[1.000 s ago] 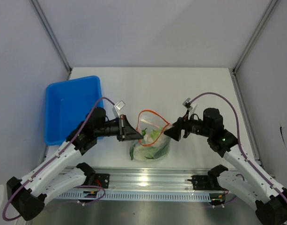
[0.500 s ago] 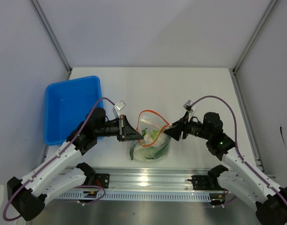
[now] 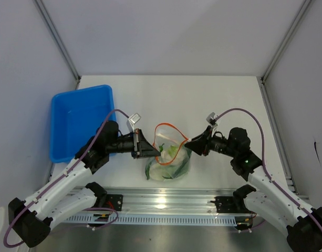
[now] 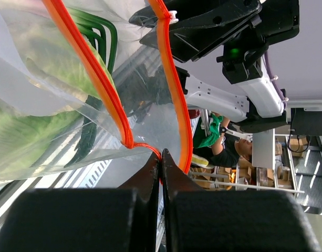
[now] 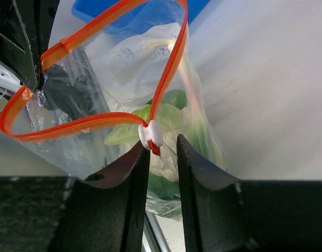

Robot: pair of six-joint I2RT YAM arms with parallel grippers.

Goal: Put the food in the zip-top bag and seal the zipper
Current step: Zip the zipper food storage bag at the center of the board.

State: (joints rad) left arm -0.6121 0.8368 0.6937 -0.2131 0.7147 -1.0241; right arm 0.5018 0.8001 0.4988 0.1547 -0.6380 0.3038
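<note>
A blue bin [image 3: 79, 121] sits on the white table [image 3: 203, 100].

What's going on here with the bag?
Food is already in the bag, whose mouth gapes open. The left gripper is shut on one end of the zipper. The right gripper sits at the other end, jaws a little apart around the white slider, not clearly clamped. Sealing isn't done.
</note>
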